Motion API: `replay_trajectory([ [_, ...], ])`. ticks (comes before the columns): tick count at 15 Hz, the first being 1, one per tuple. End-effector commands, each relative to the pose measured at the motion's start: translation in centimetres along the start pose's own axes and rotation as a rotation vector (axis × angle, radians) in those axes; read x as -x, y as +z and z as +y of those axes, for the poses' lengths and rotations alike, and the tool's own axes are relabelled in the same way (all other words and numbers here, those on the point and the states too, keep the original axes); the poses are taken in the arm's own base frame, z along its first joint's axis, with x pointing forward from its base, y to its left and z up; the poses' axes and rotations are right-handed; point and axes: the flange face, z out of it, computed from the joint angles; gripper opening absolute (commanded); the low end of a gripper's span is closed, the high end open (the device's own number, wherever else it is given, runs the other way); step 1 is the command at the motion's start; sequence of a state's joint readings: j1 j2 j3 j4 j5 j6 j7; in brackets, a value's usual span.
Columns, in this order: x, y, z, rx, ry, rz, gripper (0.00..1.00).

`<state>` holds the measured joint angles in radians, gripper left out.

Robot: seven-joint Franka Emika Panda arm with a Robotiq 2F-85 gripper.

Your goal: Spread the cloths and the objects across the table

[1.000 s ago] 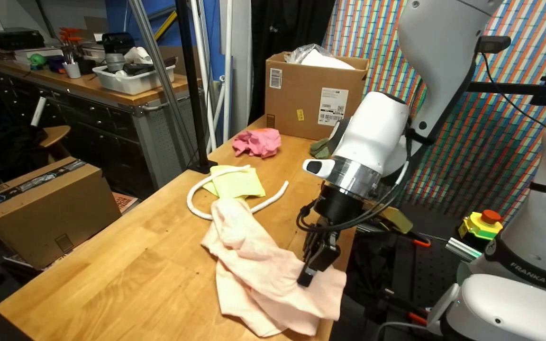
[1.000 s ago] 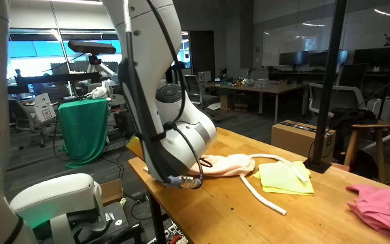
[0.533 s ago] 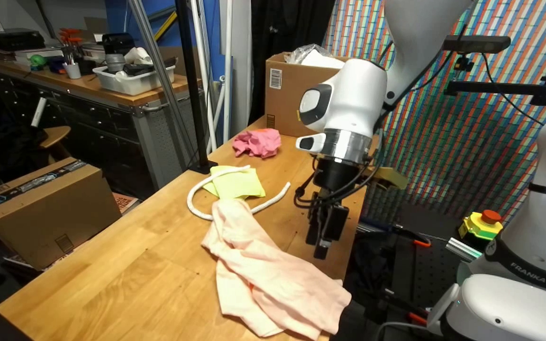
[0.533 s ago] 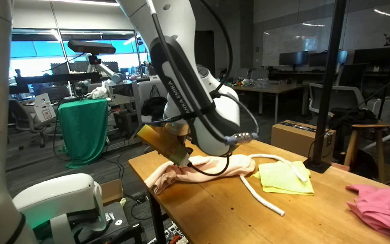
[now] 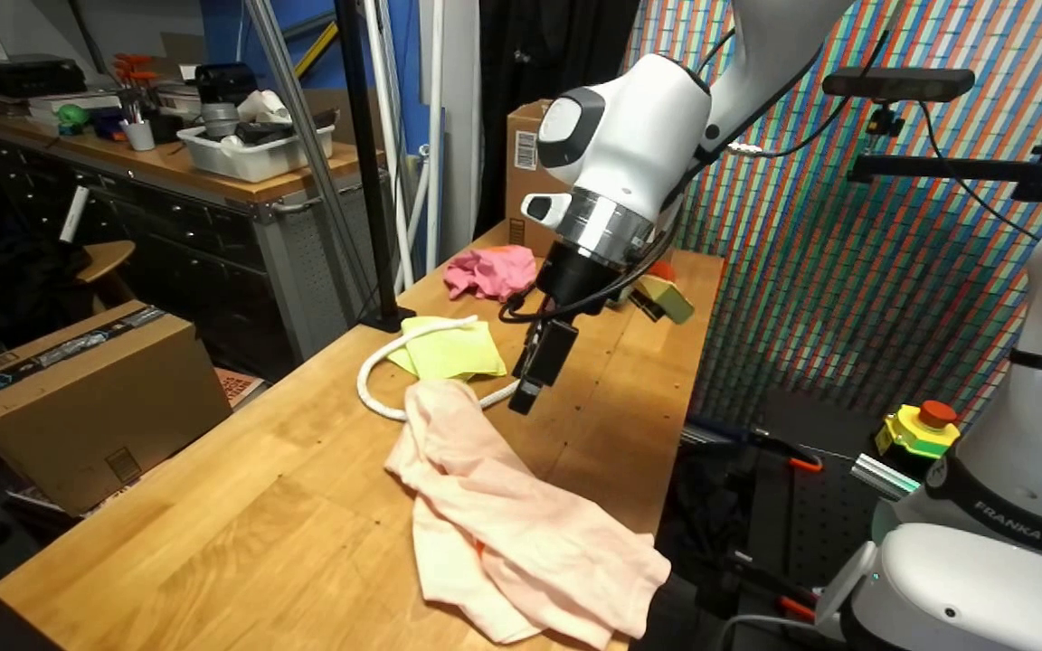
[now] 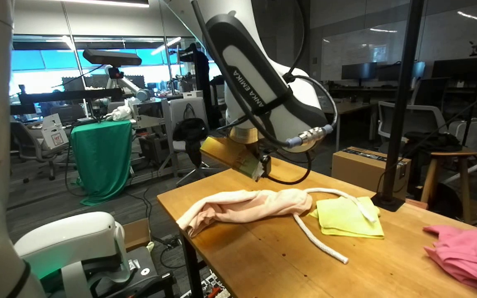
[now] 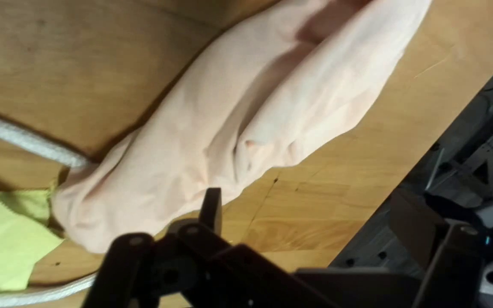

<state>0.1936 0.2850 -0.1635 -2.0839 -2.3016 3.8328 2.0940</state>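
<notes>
Bin point(image 5: 241, 164) of white plastic, holding mixed items point(image 5: 272, 132) — rumpled peach cloth point(image 5: 530, 520) over curved white cord point(image 7: 28, 140) — gripper point(image 5: 522, 387) with jaws apart.

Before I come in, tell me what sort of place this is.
Probably a robotics lab or workshop: a Franka arm hangs over a wooden worktop, a cluttered workbench stands nearby, and there is what looks like an emergency-stop button.

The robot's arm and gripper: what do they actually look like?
The arm is white and grey with rounded segments, a black panel showing the letters ANKA EMIKA, black cables, a yellowish box and a silver collar near its end. The gripper is black and angular, with blocky fingers.
</notes>
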Motion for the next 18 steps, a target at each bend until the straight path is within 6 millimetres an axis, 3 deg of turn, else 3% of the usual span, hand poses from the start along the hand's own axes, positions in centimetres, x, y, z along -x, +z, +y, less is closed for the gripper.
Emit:
replay_trajectory([
  [1, -2.2, 1.4, 1.4, 0.123, 0.036, 0.091, 1.00],
  [5, -2.8, 3.9, 2.9, 0.259, 0.070, 0.155, 1.00],
  [11, -1.3, 6.4, 4.8, 0.336, 0.125, 0.096, 1.00],
  [13, -1.8, 6.5, 5.4, 0.346, 0.114, 0.072, 1.00],
  [18, -5.3, 6.4, 5.6, 0.354, 0.067, 0.096, 1.00],
])
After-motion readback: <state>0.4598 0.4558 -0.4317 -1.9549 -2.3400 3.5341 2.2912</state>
